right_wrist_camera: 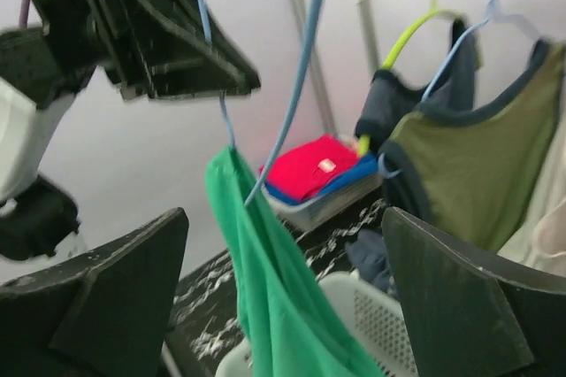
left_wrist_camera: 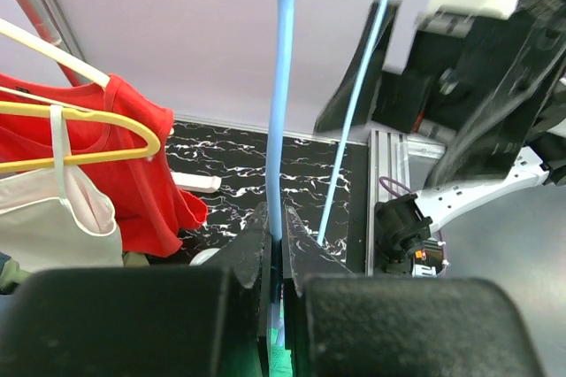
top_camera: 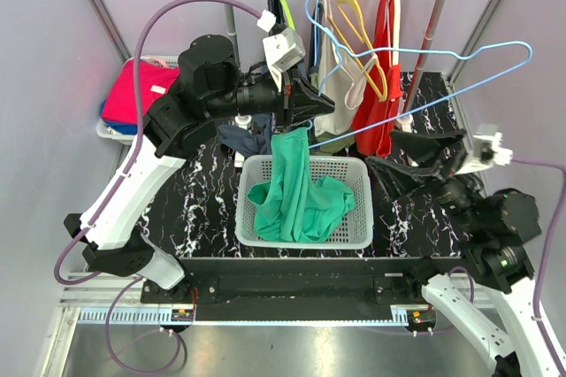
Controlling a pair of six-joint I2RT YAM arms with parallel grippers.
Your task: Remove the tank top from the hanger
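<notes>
- Green tank top (top_camera: 296, 191): thin knit fabric. I judge it light, limp and prone to stretch. It will not hold a shape and will drag along the wire rather than lift off cleanly.
- Position: one strap end is caught on the low end of the light blue wire hanger (top_camera: 495, 45). The rest hangs down and pools in the white plastic mesh basket (top_camera: 358, 218) on the black marbled tabletop (top_camera: 212, 191).
- The garment looks mostly off. Only that upper strap appears hooked, though the exact contact point is hard to make out.
- Best hold, in my view: the hanging column of fabric just below the wire, pinched through both layers. A pull down and away along the wire's end should then work. Grabbing the heap in the basket would only add slack.
- The hanger itself is thin, springy wire and could flex or twist in the clamp if tugged hard.
- Left tool (top_camera: 305, 110): pressed together on the blue wire, holding the hanger tilted above the basket. The left wrist view shows the wire running straight between the two fingers (left_wrist_camera: 252, 244).
- Right tool (top_camera: 416, 157): spread wide and holding nothing. In the right wrist view the green fabric (right_wrist_camera: 252, 280) hangs between and beyond its fingers (right_wrist_camera: 115, 280), not touching either as far as I can tell.
</notes>
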